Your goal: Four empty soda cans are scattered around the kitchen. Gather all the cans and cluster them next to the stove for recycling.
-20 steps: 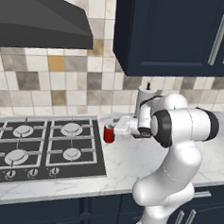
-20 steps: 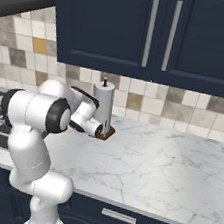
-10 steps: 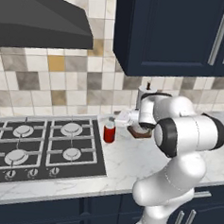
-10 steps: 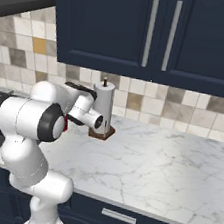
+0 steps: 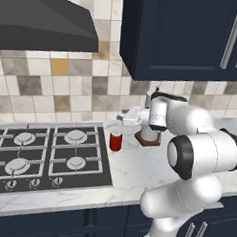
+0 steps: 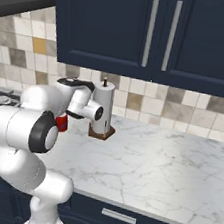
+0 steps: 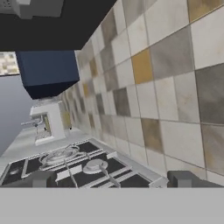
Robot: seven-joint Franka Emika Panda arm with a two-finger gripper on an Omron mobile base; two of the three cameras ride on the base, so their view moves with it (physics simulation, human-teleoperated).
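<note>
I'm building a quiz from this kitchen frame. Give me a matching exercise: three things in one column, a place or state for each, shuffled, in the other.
Things:
1. red soda can
2. paper towel roll
3. gripper

Places or states:
A. open, above the counter
B. upright on the counter, just right of the stove
C. on a dark base by the backsplash

Pairs: 1-B, 2-C, 3-A

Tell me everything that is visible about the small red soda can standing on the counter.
The small red soda can is a short cylinder with a silver top, and it looks like metal. It stands upright on the white marble counter, just right of the black gas stove and left of the white paper towel roll. The open gripper is above it, apart from it; nothing but the counter touches it.
</note>
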